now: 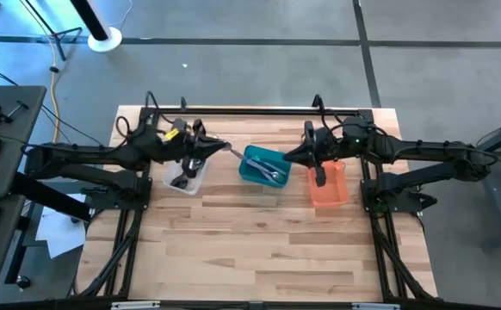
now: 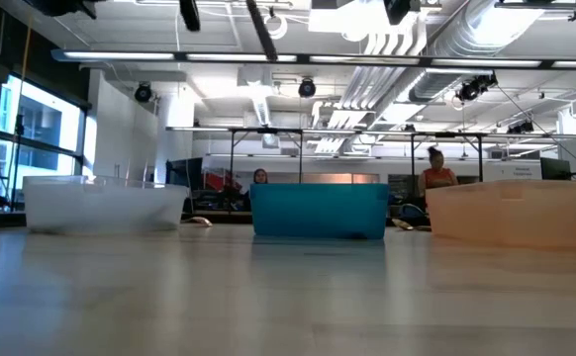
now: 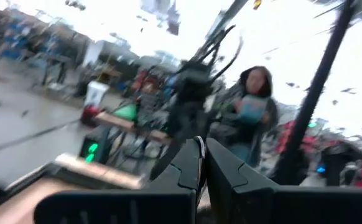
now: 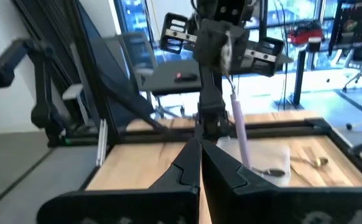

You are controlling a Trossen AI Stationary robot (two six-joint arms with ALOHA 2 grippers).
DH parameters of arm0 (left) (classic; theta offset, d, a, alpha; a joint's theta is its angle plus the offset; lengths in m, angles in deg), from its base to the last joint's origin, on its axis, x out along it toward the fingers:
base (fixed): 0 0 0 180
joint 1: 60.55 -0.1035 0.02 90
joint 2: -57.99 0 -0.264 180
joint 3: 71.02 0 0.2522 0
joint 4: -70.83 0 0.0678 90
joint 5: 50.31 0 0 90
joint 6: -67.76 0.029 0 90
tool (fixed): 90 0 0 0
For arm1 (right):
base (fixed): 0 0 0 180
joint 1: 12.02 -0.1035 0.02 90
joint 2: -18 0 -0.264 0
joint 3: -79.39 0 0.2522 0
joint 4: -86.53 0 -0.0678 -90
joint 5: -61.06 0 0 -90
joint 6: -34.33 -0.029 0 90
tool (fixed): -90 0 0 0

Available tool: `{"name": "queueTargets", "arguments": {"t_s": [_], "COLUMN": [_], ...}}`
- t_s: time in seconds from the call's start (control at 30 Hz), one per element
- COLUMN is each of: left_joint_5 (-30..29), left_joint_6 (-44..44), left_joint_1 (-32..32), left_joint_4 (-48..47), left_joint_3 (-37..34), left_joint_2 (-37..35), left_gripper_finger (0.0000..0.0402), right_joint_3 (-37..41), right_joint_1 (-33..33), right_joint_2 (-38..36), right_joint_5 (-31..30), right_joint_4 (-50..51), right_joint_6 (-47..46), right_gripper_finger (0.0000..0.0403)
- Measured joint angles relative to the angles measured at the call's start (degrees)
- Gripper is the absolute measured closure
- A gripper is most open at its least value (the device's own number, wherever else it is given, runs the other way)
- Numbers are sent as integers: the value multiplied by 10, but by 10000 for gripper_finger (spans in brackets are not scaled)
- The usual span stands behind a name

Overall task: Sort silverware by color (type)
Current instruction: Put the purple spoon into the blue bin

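My left gripper (image 1: 226, 148) is raised between the clear bin (image 1: 186, 176) and the teal bin (image 1: 263, 168), shut on a pale silvery utensil (image 4: 240, 134). The clear bin holds dark silverware (image 1: 182, 181). The teal bin holds silver pieces (image 1: 269, 170). A gold-toned piece (image 4: 315, 162) lies on the table beyond the clear bin. My right gripper (image 1: 289, 157) hangs shut with nothing in it, between the teal bin and the orange bin (image 1: 330, 188). The low view shows the three bins. My left gripper pinches the utensil's metal head at its upper end (image 4: 232, 93) between its two fingers, which reach out roughly level toward the table's right side. The utensil hangs below the fingers, slightly slanted and lifted clear of the table; its free end (image 1: 236, 154) points toward the teal bin.
The three bins stand in a row across the middle of the wooden table (image 1: 259, 250), with bare wood toward the near edge. A black frame rail (image 1: 259, 110) runs along the far edge. People (image 2: 436, 178) stand in the room behind the table.
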Motion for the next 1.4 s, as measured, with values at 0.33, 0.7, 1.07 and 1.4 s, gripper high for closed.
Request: {"name": "queueTargets", "arguments": {"t_s": [0.33, 0.7, 1.07, 1.4], "left_joint_5": [7, 7, 7, 6], "left_joint_6": [5, 48, 47, 14], "left_joint_1": [34, 38, 38, 35], "left_joint_4": [-25, -26, -26, -27], "left_joint_3": [42, 41, 41, 41], "left_joint_2": [0, 0, 0, 2], "left_gripper_finger": [401, 401, 401, 401], "right_joint_3": [0, 0, 0, -8], "right_joint_1": [-27, -37, -37, -37], "right_joint_2": [0, 0, 0, 29], "right_joint_5": [-14, -63, -63, -69], "right_joint_4": [-51, -29, -29, -73], "right_joint_6": [16, 40, 36, -1], "right_gripper_finger": [403, 403, 403, 403]}}
